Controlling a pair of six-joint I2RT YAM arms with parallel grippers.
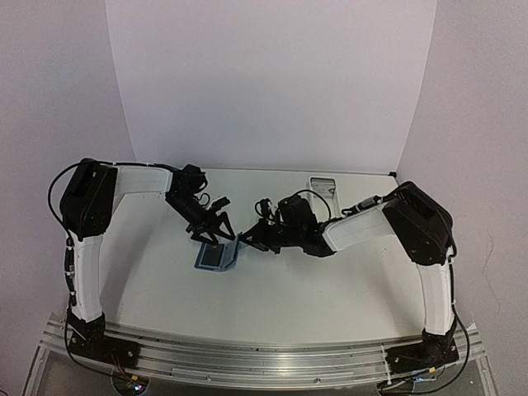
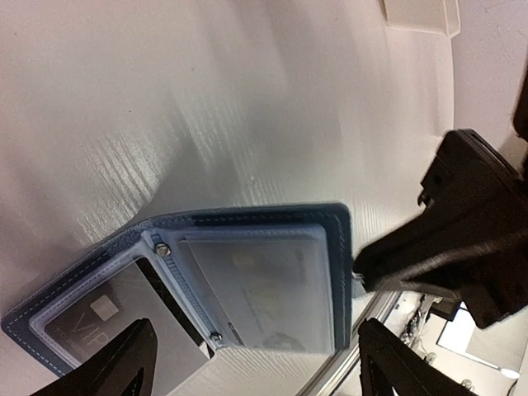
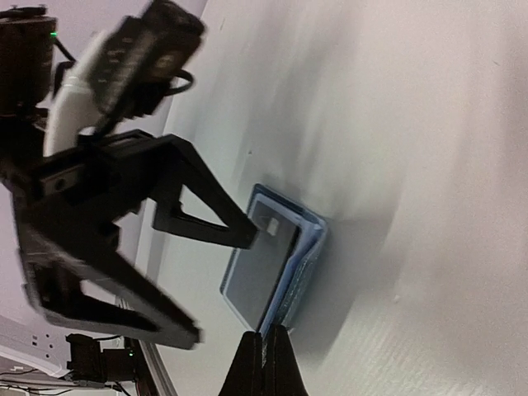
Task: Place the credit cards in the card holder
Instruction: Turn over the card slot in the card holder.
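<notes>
Nearly done, I judge | card holder [image 2: 272, 216] open on table [image 1: 289, 289] | credit cards [image 2: 99, 322] tucked in its pockets | left gripper [image 2: 256, 330] splayed above it | right gripper [image 3: 264, 337] pinching its flap edge | no loose card in view

My holder [image 1: 213, 259] lies open near the middle of the counter, a little left of centre and well away from every corner. It is blue outside and lighter blue inside, with clear sleeves over both halves and two metal studs along the fold. Its left half lies flat, while the right half tilts up off the counter with its outer edge pinched in my right gripper [image 3: 264, 340]. A dark card [image 2: 103, 322] with a pale chip and the letters VIP sits in the left sleeve, and a second card [image 2: 256, 289] shows dimly through the cloudy right sleeve.
</notes>
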